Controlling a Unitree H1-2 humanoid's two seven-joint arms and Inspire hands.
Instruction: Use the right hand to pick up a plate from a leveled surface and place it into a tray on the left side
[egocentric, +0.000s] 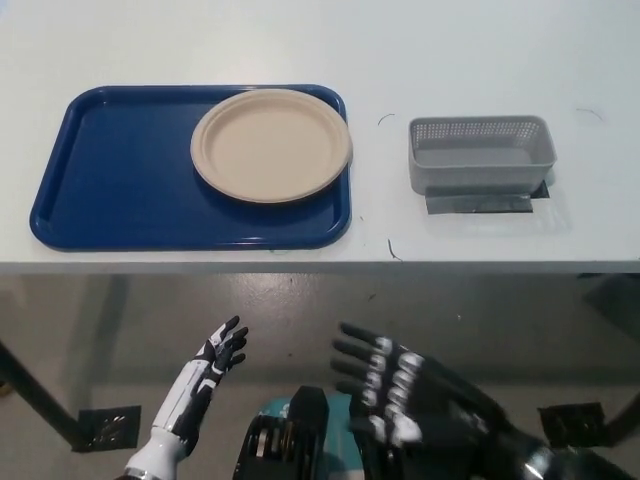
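Plate (271, 146) lies in the tray (110, 190) at its 3 o'clock rim, so a bump could slide it out; right hand (405, 390) and left hand (213, 362) hang spread, empty.

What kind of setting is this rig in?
Likely a lab or test bench, not a home: a plain white table with a blue tray holding a paper plate, and a grey mesh basket taped down.

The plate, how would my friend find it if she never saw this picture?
Look at the white table and find the big blue tray on its left part. The plate lies flat in the tray's right end. It is the only round, tan thing there; the grey basket to the right is boxy and meshed.
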